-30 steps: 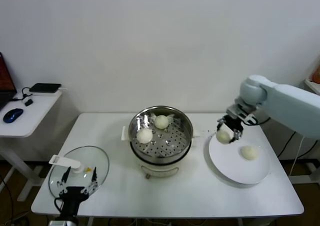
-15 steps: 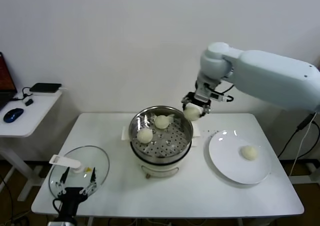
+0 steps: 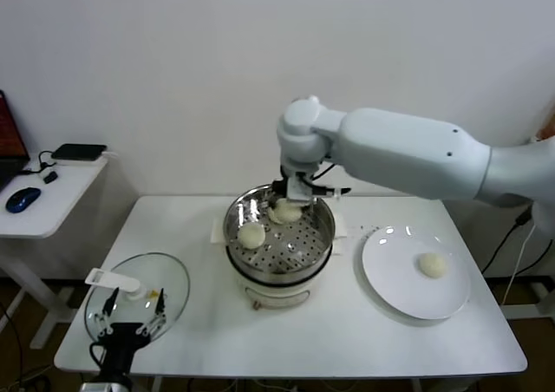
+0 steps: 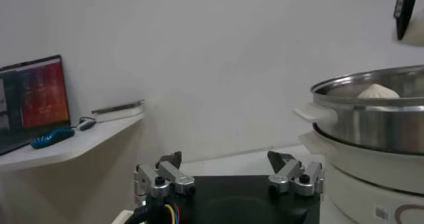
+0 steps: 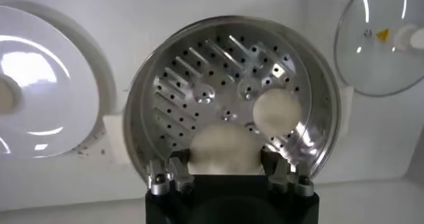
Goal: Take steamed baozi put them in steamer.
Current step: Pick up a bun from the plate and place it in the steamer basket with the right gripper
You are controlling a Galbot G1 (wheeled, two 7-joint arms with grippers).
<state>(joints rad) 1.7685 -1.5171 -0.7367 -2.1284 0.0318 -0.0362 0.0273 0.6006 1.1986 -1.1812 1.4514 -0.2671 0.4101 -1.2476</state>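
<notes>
Over the steamer [image 3: 279, 232], near its far rim, we find the right pincer [image 3: 289, 203] clenched on a steamed baozi [image 5: 225, 154]; the wrist view shows the bun filling the gap between both fingers, hanging above the perforated floor. Two more baozi appear in the pot from the head view: one left of centre [image 3: 251, 235] and one at the far side [image 3: 284, 212], just under the pincer. A fourth baozi [image 3: 432, 264] sits on the white plate [image 3: 395, 284], right of the steamer.

Risks as we judge them:
- Release directly over the far bun: the carried one could land on it and roll or stack.
- Descent too close to the rim: fingers may clip the steel wall.
- Soft dough may stick to a finger on opening.

Left pincer [image 4: 228, 175] idles released, near the glass lid [image 3: 137, 295], left of the steamer on the counter [image 3: 312, 340].
</notes>
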